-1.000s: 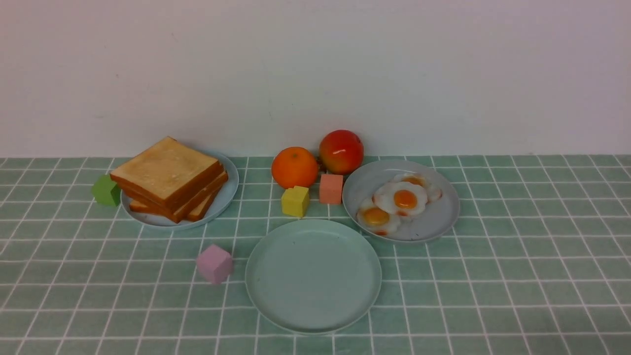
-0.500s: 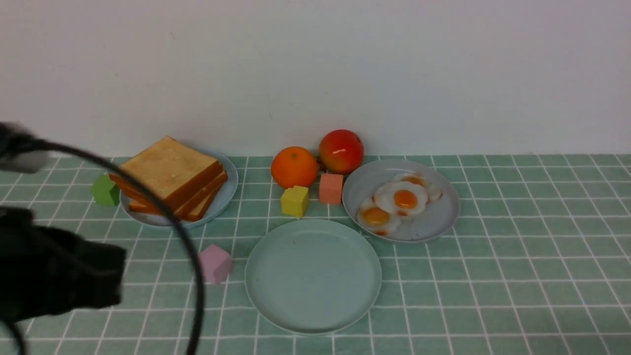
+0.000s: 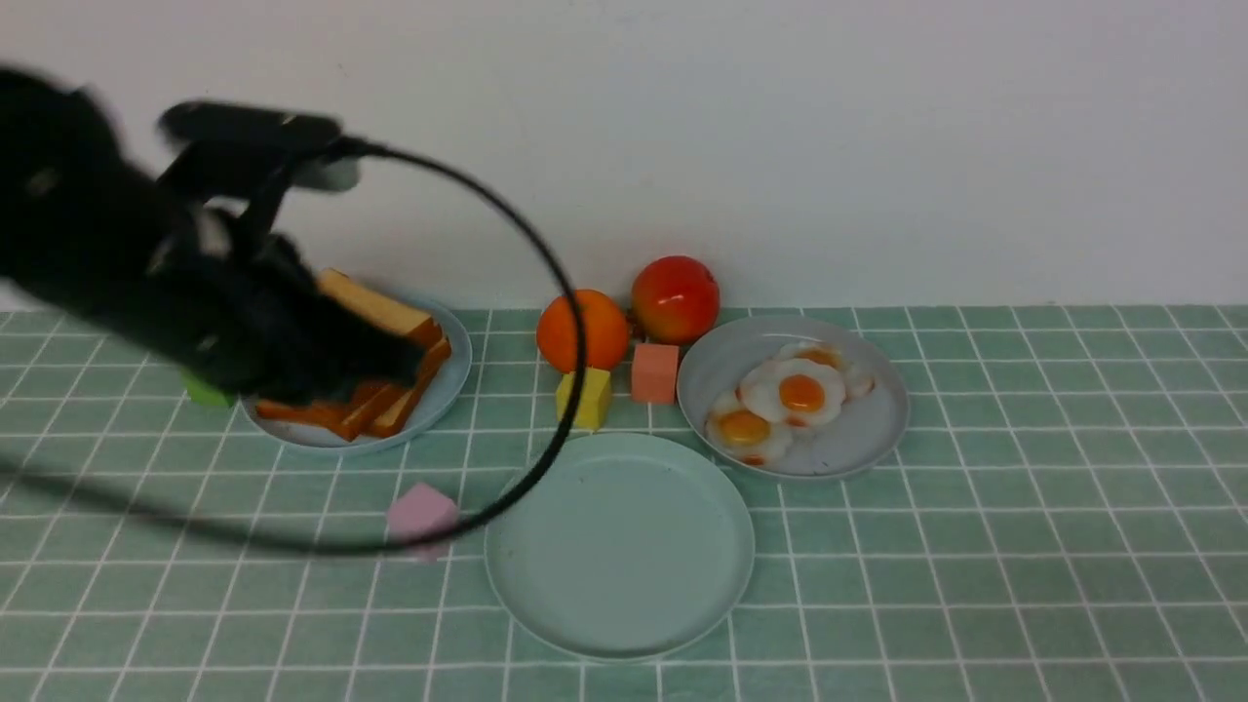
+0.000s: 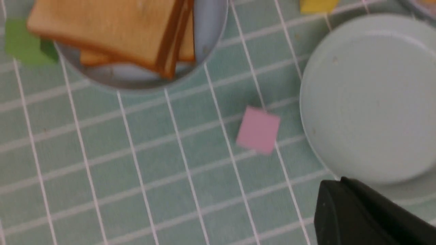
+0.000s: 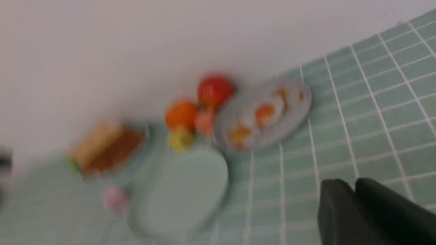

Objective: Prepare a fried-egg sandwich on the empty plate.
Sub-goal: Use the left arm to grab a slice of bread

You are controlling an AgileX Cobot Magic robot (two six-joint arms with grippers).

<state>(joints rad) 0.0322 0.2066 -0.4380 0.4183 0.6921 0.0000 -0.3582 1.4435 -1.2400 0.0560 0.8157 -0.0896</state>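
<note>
**Left arm swung in front of the toast**

Within the last second the left gripper (image 3: 341, 351) was brought from out of view to in front of the toast (image 3: 390, 317), which was partly hidden by it. Its grip could not be told, nor the right gripper's (image 5: 354, 207). The empty plate (image 3: 619, 546), off to its right, was left bare; no slice was judged fetched yet.

There were three plates: mint plate (image 3: 620, 546), blue plate (image 3: 453, 366), grey plate (image 3: 863, 429). Three fried eggs (image 3: 801, 393) showed. Four blocks: green block (image 4: 20, 42), yellow block (image 3: 597, 400), salmon block (image 3: 654, 372), pink block (image 4: 258, 130). Two fruits: orange (image 3: 606, 330), apple (image 3: 675, 299). The toast slices (image 4: 102, 27) overlapped, so their number was unclear.
</note>
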